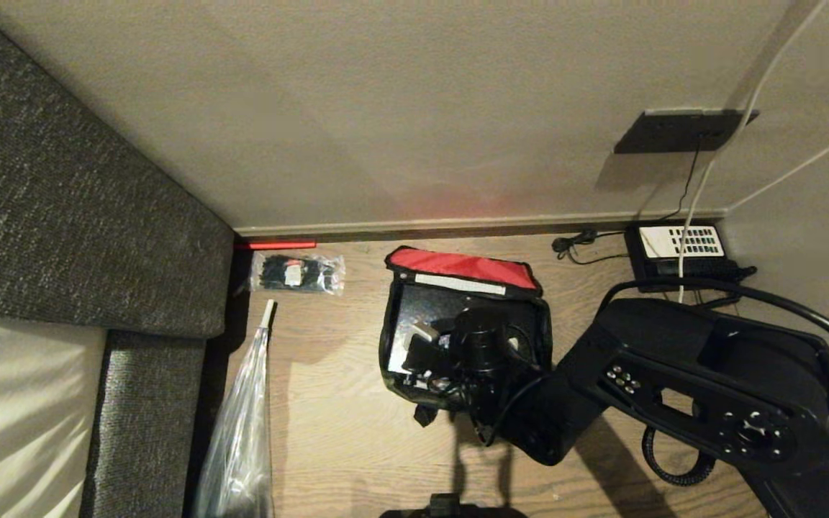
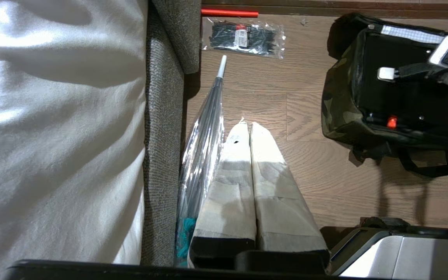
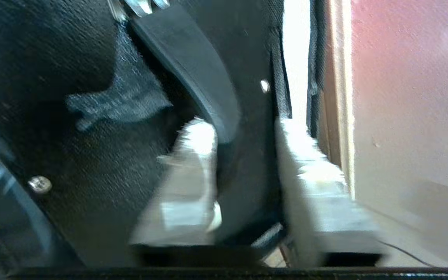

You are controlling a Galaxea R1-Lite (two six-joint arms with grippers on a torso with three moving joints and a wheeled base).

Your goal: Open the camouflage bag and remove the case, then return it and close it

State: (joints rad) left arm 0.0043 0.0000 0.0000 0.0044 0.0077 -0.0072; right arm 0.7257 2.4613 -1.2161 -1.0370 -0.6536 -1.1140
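The right end effector [image 3: 243, 155], fingers partly apart and gripping nothing, reaches down inside the open camouflage bag [image 1: 391, 338] around it, while the left end effector [image 2: 250, 130], fingers together, hangs well off to its side.

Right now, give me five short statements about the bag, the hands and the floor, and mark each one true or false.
1. The camouflage bag lies open, its red-lined lid folded back toward the wall. True.
2. The right hand is down inside the bag, fingers apart. True.
3. The left hand is gripping the bag's strap. False: it hangs shut over bare floor, apart from the bag.
4. The packet of black ties lies inside the bag. False: it lies on the floor near the wall, beside the bag.
5. The telephone sits by the wall. True.
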